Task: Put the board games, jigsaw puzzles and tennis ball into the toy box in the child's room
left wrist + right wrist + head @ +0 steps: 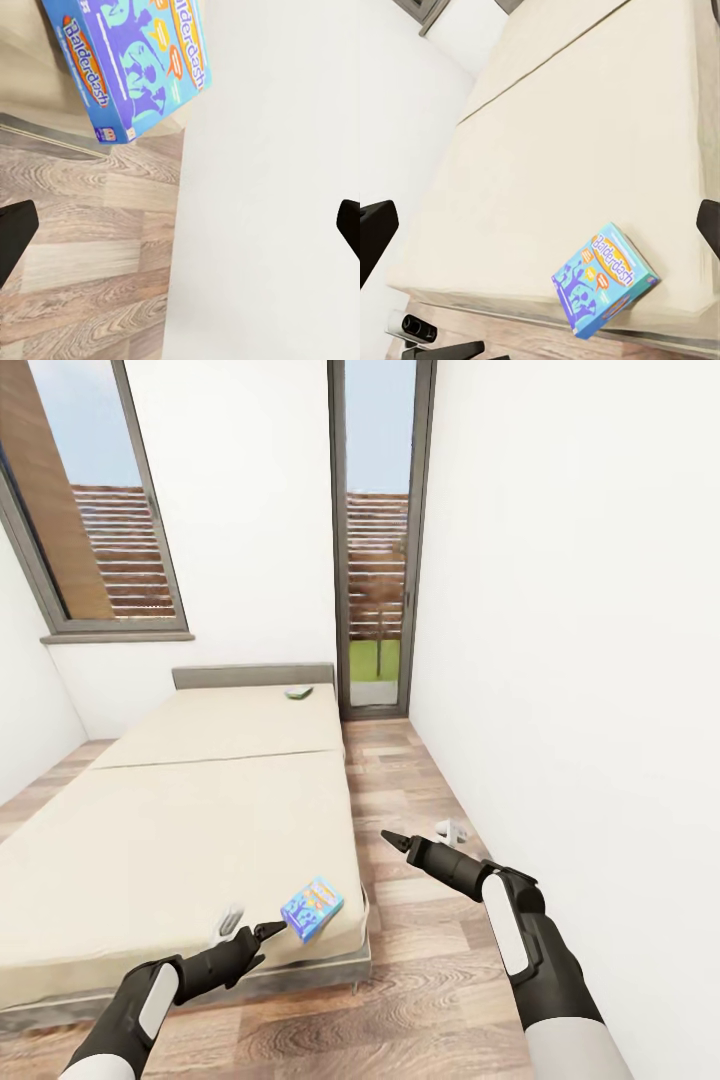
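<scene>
While the robot stands at the foot corner of the bed (200,800), the head view shows the blue board game (312,908) lying flat on the near mattress pad, close to the corner by the wooden floor (420,980). A second board game (298,693), white and green, lies far off by the grey headboard (252,675). The left gripper (272,930) points at the blue box, its tip just beside the box's near edge, apparently not touching. The right gripper (392,840) hangs over the floor beside the bed, well apart from both boxes. From this angle both grippers look like narrow points, so their opening is hard to read here.

Seen from the left wrist, the blue box (131,64) reads "Balderdash" and overhangs the bed's corner above the floor. The dark fingers (13,236) sit at opposite borders of the picture, spread wide, with nothing between them.

Seen from the right wrist, the same box (604,277) rests near the mattress edge, and these fingers (375,236) are likewise spread wide and empty.

I judge the box a light, stiff card carton with a slick printed skin, easily nudged off the edge. Pinching across its thin faces at the overhanging corner looks safest.
</scene>
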